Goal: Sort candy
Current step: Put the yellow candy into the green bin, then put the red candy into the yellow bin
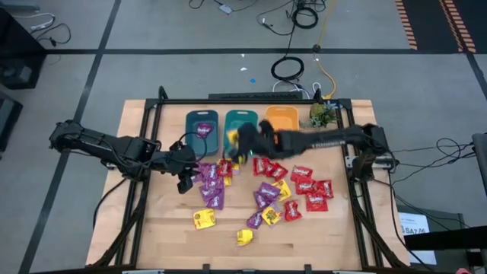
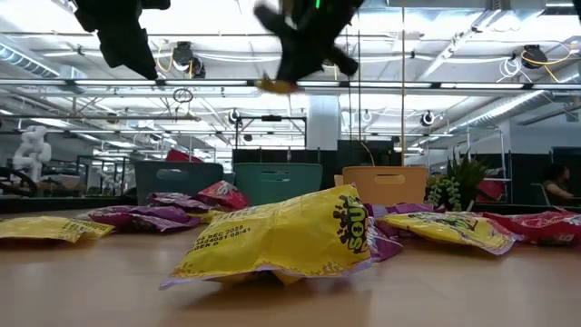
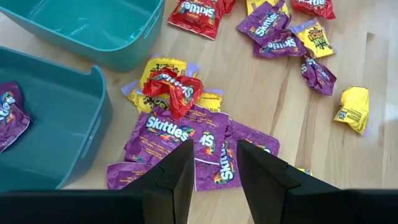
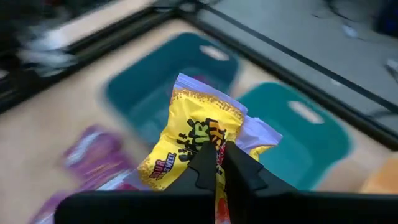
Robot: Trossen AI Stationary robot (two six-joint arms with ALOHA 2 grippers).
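Purple, yellow and red candy packets (image 1: 262,194) lie scattered flat on the wooden table. My right gripper (image 1: 237,146) reaches toward the table's left, hangs high by the middle teal bin (image 1: 241,122), and is shut on a yellow packet (image 4: 196,134). My left gripper (image 3: 211,171) is open and hovers above purple Skittles packets (image 3: 180,134) at the pile's left end, touching none. A crumpled red packet (image 3: 174,90) lies on those purple ones. In the low view both grippers hang well above the table, the left (image 2: 127,41) and the right (image 2: 304,50). My right gripper pinches the yellow packet between its two shut fingers (image 4: 205,165) at one end (image 4: 214,146). The packet is lifted clear of the table. In the low view a bit of it (image 2: 275,86) hangs below the fingers.
Three bins stand in a row along the far edge: a dark teal one (image 1: 202,125) with a purple packet (image 3: 9,115) inside, the teal one, and an orange one (image 1: 281,118). A small green plant (image 1: 323,114) sits at the far right. Bare wood (image 1: 167,221) lies near the front edge.
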